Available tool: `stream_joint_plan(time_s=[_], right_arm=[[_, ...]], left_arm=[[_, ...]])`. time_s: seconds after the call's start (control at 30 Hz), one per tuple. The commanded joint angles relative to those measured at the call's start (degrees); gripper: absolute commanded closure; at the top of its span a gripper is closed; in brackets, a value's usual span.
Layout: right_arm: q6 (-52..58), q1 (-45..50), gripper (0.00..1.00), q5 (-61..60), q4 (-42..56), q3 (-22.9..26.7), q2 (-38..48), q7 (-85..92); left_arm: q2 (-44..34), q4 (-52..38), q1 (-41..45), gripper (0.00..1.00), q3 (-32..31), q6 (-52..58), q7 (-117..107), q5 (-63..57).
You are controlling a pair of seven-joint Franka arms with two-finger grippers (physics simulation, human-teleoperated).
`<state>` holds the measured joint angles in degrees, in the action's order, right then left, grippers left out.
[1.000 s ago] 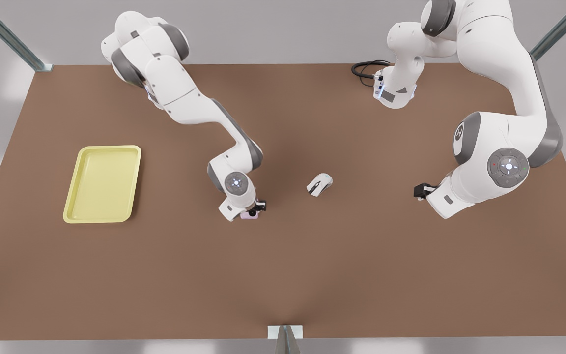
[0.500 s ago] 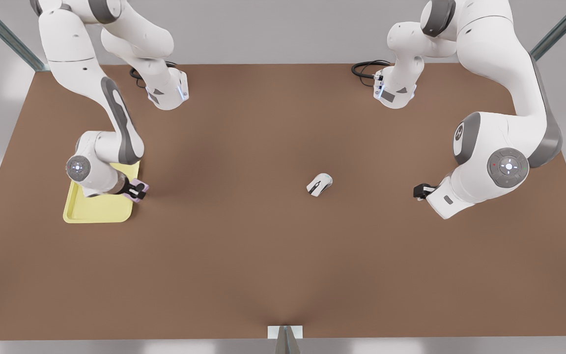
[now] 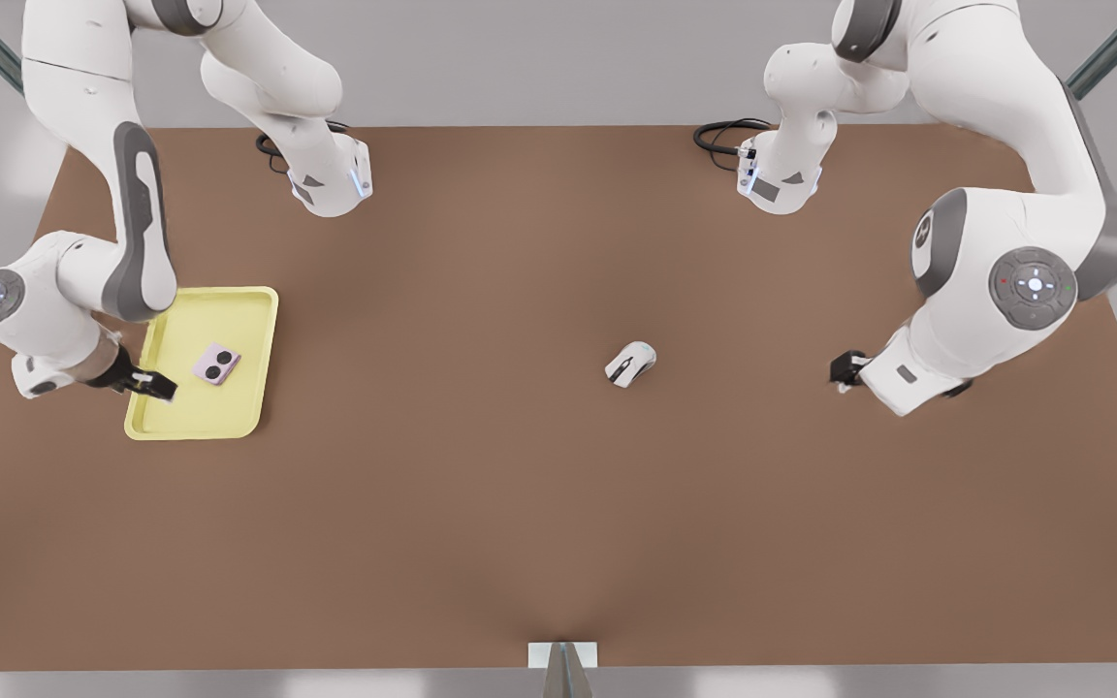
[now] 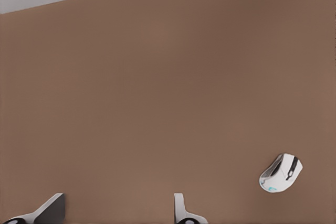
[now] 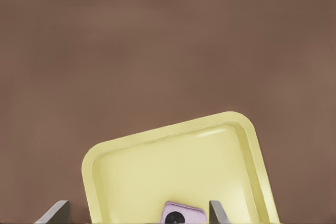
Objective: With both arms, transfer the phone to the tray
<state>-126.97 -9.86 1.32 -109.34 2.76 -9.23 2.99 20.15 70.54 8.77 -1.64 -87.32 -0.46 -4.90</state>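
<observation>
The phone point(image 3: 216, 364) now lies released in the tray point(image 3: 258, 302); the right gripper point(image 3: 153, 386) has backed off, fingers apart and empty. The left gripper point(image 3: 844, 368) waits, fingers apart, off to one side of the mouse point(image 3: 630, 364).

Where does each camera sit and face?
Front view: high above the table, looking down; both arms, tray, phone, mouse.
Left wrist view: on the left end effector, facing table and mouse; open fingertips show.
Right wrist view: on the right end effector, facing tray and phone; open fingertips show.
Shared: front and right wrist views both show the phone in the tray.
</observation>
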Motion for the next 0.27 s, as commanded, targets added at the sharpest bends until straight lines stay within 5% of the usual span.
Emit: stream_joint_plan(time_s=[0.0, 0.1, 0.23], right_arm=[[26.9, 3.0, 0.0, -0.3, 12.4, -3.0, 1.1, 8.7], [41.5, 5.3, 0.0, -0.4, 25.2, -4.2, 3.1, 1.9], [43.6, 5.1, 0.0, -0.2, 28.1, -4.5, 4.2, -3.4]], left_arm=[[-0.9, 0.4, -0.1, 0.0, -0.2, -1.7, -0.7, -0.6], [-1.0, 0.4, 0.1, 0.0, -0.2, -1.7, -0.7, -0.6], [-0.9, 0.4, 0.1, 0.0, -0.2, -1.7, -0.5, -0.7]])
